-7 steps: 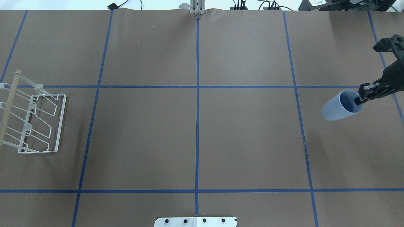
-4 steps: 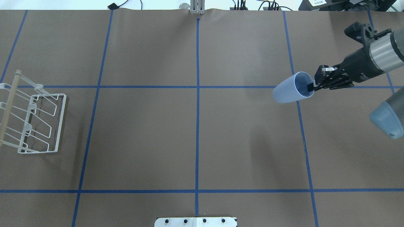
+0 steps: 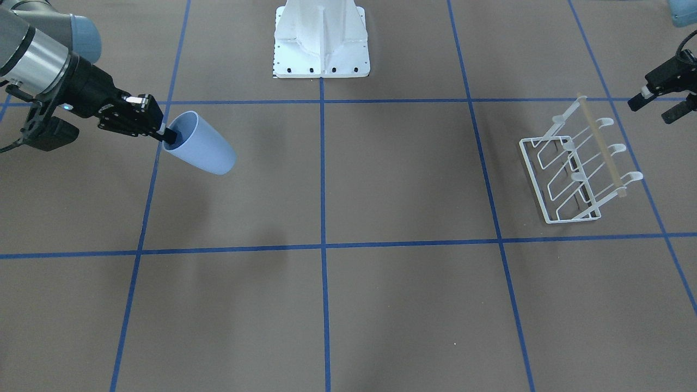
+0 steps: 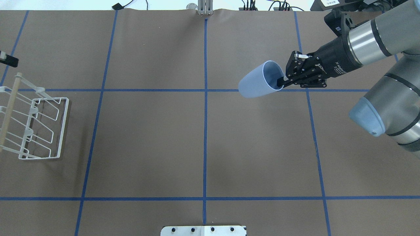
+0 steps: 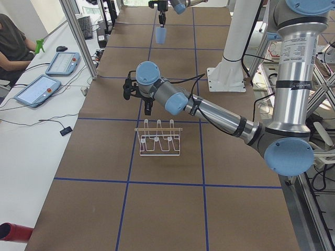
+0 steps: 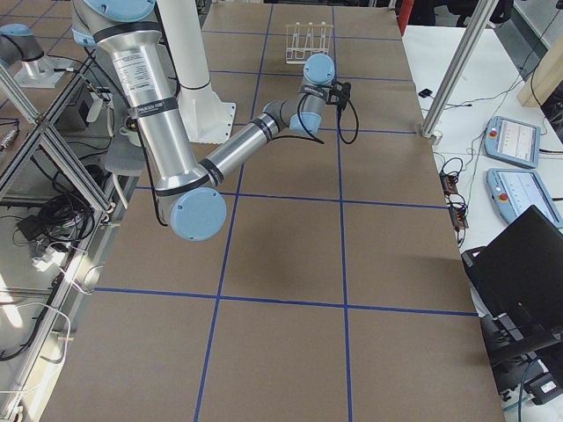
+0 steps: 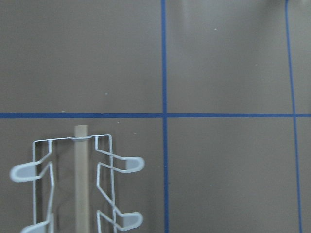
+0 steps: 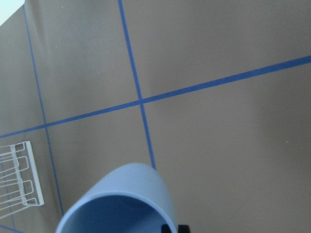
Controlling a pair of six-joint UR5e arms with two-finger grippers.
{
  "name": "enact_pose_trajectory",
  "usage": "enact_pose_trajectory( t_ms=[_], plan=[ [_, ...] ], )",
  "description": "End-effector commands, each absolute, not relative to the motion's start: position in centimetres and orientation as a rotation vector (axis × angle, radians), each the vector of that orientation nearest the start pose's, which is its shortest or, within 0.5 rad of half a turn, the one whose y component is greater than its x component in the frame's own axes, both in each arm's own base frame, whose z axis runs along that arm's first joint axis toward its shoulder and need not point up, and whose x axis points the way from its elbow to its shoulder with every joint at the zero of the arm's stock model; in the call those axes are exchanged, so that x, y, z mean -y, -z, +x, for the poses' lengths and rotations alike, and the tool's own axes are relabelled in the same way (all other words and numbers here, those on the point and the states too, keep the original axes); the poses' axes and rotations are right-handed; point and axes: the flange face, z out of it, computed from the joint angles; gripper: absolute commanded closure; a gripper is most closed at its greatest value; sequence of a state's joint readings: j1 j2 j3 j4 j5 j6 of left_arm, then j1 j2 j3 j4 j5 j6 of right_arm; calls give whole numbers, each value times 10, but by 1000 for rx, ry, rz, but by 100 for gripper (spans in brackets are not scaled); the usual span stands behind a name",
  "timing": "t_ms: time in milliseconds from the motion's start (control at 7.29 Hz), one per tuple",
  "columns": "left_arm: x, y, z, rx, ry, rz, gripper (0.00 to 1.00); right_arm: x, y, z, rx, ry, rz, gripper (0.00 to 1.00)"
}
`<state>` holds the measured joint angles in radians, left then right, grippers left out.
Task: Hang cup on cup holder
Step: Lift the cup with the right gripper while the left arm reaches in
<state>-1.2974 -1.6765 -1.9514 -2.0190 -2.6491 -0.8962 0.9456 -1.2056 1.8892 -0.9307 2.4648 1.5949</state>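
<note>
The light blue cup [image 4: 257, 83] hangs tilted above the table right of the centre line, mouth toward my right gripper [image 4: 281, 82]. That gripper is shut on the cup's rim, one finger inside it. The cup also shows in the front view [image 3: 204, 146] and the right wrist view [image 8: 121, 204]. The white wire cup holder [image 4: 36, 127] with its wooden dowel stands at the far left, also seen in the front view [image 3: 577, 174] and the left wrist view [image 7: 77, 184]. My left gripper [image 3: 653, 109] hovers behind the holder, open and empty.
The white robot base [image 3: 321, 41] sits at the near middle edge. Blue tape lines [image 4: 205, 131] divide the brown table into squares. Tablets [image 5: 42, 89] and an operator are beside the table's far side.
My right arm has carried the cup leftward and toward the far edge, from the right edge toward the centre line. The left gripper's tip has come into view at the left edge.
</note>
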Motion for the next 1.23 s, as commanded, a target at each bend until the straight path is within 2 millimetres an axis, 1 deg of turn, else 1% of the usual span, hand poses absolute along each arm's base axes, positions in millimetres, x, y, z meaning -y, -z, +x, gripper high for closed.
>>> enact_pose_trajectory(
  t_ms=[0,137,274,411,549,686,823,960,1097],
  plan=[
    [479,-314,145,-1307,-20,332,2,462,-202,-280,1482,-223,-159,100],
    [477,-306,166,-1320,9,328,2,457,-200,-284,1514,-223,-170,100],
    [480,-284,176,-1367,43,332,2,453,-197,-286,1532,-229,-188,100],
    [476,-270,191,-1441,95,271,2,446,-194,-288,1565,-233,-202,100],
    [470,-267,209,-1514,133,213,2,435,-191,-297,1614,-258,-233,100],
    [457,-265,231,-1581,182,131,2,424,-190,-312,1683,-284,-255,100],
    [447,-252,258,-1633,212,38,2,415,-192,-324,1748,-296,-280,100],
    [446,-224,278,-1684,244,31,1,408,-197,-337,1814,-342,-310,100],
    [439,-210,298,-1726,255,59,1,408,-204,-343,1869,-366,-342,100]
  ],
)
